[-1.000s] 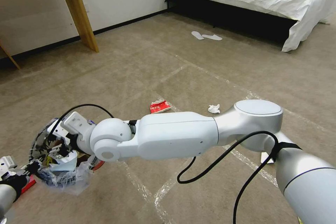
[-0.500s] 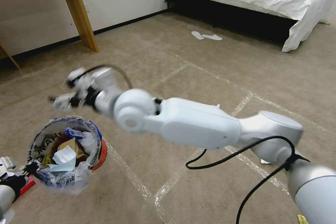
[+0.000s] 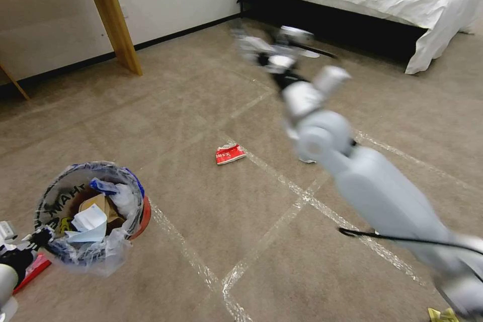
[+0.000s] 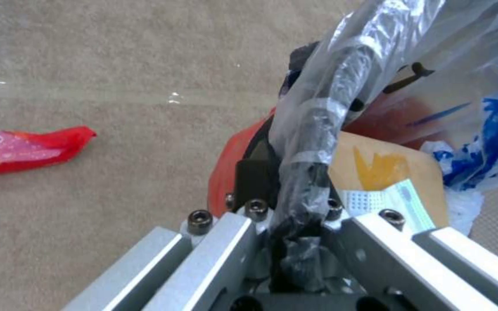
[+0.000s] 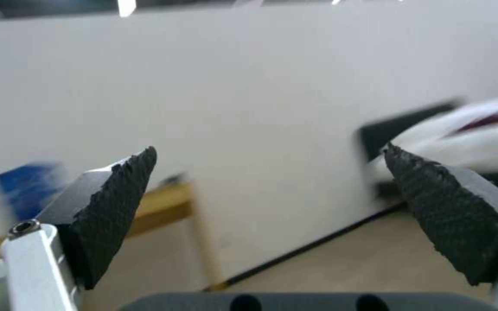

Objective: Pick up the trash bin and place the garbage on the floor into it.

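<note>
The clear plastic bag [image 3: 75, 196] lining the trash bin [image 3: 143, 216], at the lower left of the head view, is showing big black letters. They are looking like "MAHT", and may be turned the wrong way round. The red wrapper [image 3: 229, 153] on the floor, near the middle of the head view, is showing white marks too small to read.

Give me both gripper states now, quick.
Left gripper: shut on the trash bin, pinching its rim and plastic liner.
Right gripper: open, holding nothing, raised off the floor and pointing toward the wall.
</note>
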Controlling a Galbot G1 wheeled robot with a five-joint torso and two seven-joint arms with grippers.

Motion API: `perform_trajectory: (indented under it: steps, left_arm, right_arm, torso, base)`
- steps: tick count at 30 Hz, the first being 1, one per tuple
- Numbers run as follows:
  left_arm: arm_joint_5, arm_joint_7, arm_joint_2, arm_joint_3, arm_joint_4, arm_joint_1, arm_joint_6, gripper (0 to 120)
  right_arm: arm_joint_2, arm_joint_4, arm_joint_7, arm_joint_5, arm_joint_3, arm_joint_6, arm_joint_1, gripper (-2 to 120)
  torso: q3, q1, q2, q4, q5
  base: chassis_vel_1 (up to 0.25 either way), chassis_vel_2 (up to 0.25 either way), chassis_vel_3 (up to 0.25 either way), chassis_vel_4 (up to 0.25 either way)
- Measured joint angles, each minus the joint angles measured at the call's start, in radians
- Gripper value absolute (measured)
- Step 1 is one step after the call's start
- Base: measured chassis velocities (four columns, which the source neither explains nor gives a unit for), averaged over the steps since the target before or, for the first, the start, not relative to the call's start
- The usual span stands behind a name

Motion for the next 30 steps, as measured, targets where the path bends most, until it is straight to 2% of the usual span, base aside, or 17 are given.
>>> perform_trajectory:
  steps: [1,2,4,7,8,9,11,15,17,22,30]
  left_arm:
    - [0.002,0.001,-0.001,0.0,-0.002,0.0,0.0,0]
    - [0.002,0.001,-0.001,0.0,-0.002,0.0,0.0,0]
    - [0.007,0.003,-0.008,0.002,-0.003,-0.001,-0.001,0]
    - [0.01,0.004,-0.011,0.004,-0.003,-0.001,-0.002,0]
    - [0.018,0.009,-0.014,0.008,-0.003,-0.001,-0.004,0]
    - [0.018,0.009,-0.014,0.008,-0.003,-0.001,-0.004,0]
    - [0.024,0.011,-0.021,0.013,0.0,-0.005,-0.006,0]
    - [0.033,0.013,-0.029,0.015,0.004,-0.01,-0.01,0]
    - [0.045,0.018,-0.037,0.02,0.007,-0.012,-0.013,0]
    - [0.05,0.023,-0.037,0.02,0.007,-0.016,-0.015,0]
    - [0.051,0.023,-0.035,0.022,0.003,-0.018,-0.015,0]
  right_arm:
    - [-0.007,0.015,-0.006,-0.036,0.08,0.01,-0.065,100]
    - [-0.007,0.015,-0.006,-0.036,0.08,0.01,-0.065,100]
    - [-0.001,0.051,-0.031,-0.138,0.238,0.041,-0.227,100]
    - [0.009,0.066,-0.04,-0.171,0.297,0.057,-0.298,100]
    - [0.024,0.097,-0.053,-0.197,0.37,0.073,-0.395,100]
    - [0.024,0.097,-0.053,-0.197,0.37,0.073,-0.395,100]
    - [0.045,0.135,-0.074,-0.289,0.447,0.112,-0.524,100]
    - [0.063,0.163,-0.066,-0.368,0.484,0.115,-0.601,100]
    - [0.092,0.218,-0.035,-0.442,0.521,0.101,-0.717,100]
    - [0.132,0.253,-0.015,-0.503,0.541,0.096,-0.791,100]
    - [0.19,0.208,0.004,-0.596,0.481,0.095,-0.79,100]
  torso:
    - [0.0,0.0,0.0,0.0003,0.0]
    - [0.0,0.0,0.0,0.0003,0.0]
    - [0.0,0.0,0.0,0.0005,-0.0002]
    - [0.0,0.0,0.0,0.0,0.0001]
    - [0.0,0.0,0.0,-0.0001,0.0002]
    - [0.0,0.0,0.0,-0.0001,0.0002]
    - [0.0,0.0,0.0,0.0003,-0.0004]
    - [0.0,0.0,0.0,0.0005,-0.0006]
    - [0.0,0.0,0.0,0.0002,-0.0006]
    - [0.0,0.0,0.0,0.0002,-0.0007]
    - [0.0,0.0,0.0,0.0004,-0.0005]
  base:
    - [0.0,0.0,0.0,0.0]
    - [0.0,0.0,0.0,0.0]
    - [0.0,0.0,0.0,0.0]
    - [0.0,0.0,0.0,0.0]
    - [0.0,0.0,0.0,0.0]
    - [0.0,0.0,0.0,0.0]
    - [0.0,0.0,0.0,0.0]
    - [0.0,0.0,0.0,0.0]
    - [0.0,0.0,0.0,0.0]
    - [0.0,0.0,0.0,0.0]
    - [0.0,0.0,0.0,0.0]
